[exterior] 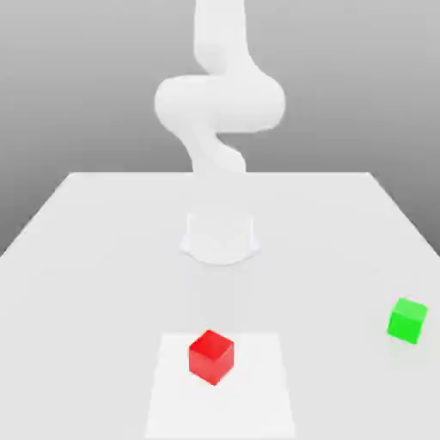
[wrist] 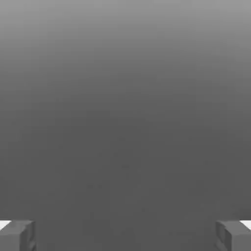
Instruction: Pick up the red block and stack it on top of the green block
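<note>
The red block [exterior: 211, 355] is a small cube resting on a paler square patch [exterior: 258, 395] near the front of the white table. The green block [exterior: 406, 320] sits on the table toward the exterior view's right, near the table's edge, well apart from the red one. In the hand view my gripper [wrist: 125, 236] is open: its two grey fingertips [wrist: 17, 236] stand far apart with nothing between them, and beyond them is only plain grey background.
The white arm [exterior: 220, 103] rises from its round base [exterior: 220, 236] at the middle of the table [exterior: 86, 258] and curves upward behind the blocks. The table's side edges slant inward toward the back.
</note>
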